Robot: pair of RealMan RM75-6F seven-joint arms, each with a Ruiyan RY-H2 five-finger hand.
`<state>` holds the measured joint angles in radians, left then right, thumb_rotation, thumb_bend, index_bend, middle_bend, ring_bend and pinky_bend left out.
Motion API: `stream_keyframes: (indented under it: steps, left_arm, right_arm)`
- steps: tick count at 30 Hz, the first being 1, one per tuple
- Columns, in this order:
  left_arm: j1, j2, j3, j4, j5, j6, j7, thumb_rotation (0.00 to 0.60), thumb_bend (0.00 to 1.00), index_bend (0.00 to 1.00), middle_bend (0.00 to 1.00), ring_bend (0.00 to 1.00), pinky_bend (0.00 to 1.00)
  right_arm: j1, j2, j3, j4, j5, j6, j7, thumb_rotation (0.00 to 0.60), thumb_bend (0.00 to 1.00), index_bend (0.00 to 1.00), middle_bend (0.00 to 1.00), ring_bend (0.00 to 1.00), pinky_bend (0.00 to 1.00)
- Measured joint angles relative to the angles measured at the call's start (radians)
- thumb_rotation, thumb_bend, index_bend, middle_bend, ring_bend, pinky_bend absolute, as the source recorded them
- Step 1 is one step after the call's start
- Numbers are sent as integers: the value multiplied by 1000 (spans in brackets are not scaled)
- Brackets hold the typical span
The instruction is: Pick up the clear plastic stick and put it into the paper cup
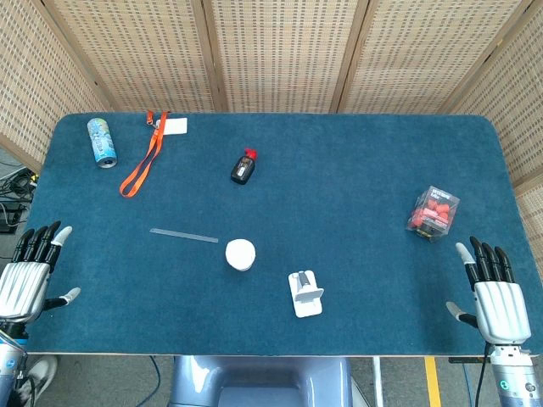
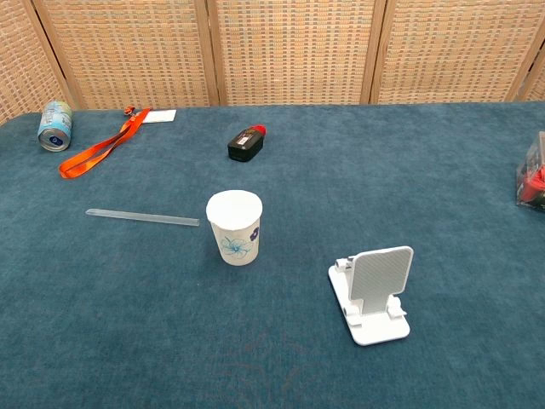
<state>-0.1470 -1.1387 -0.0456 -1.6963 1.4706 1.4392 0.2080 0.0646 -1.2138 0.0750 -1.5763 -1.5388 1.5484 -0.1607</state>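
The clear plastic stick [image 1: 184, 235] [image 2: 142, 217] lies flat on the blue table, just left of the white paper cup [image 1: 240, 254] [image 2: 234, 227], which stands upright with a blue flower print. My left hand [image 1: 30, 271] hovers over the table's near left edge, fingers spread and empty, well left of the stick. At the near right edge my right hand [image 1: 490, 292] is likewise open and empty. Neither hand shows in the chest view.
A white phone stand [image 1: 305, 293] [image 2: 375, 292] sits right of the cup. Further back are a black and red object [image 1: 243, 167] [image 2: 246, 142], an orange lanyard with a card [image 1: 144, 161] [image 2: 102, 149], and a can on its side [image 1: 102, 142] [image 2: 54, 125]. A clear box of red pieces [image 1: 433, 213] is at the right.
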Motion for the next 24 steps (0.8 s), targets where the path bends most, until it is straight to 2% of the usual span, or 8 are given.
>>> stream_keyframes:
  steps: [20,24]
  left_arm:
    - [-13,-15,2,21,11,-18,-16,600,85,0,0,0,0]
    - [-29,-31,-17,33,-8,-33,-34,600,85,0,0,0,0]
  right_arm:
    - [-5,11,7,-8,18,2,20,600,53,0,0,0,0]
    - [-9,19,11,-15,25,5,36,600,53,0,0,0,0]
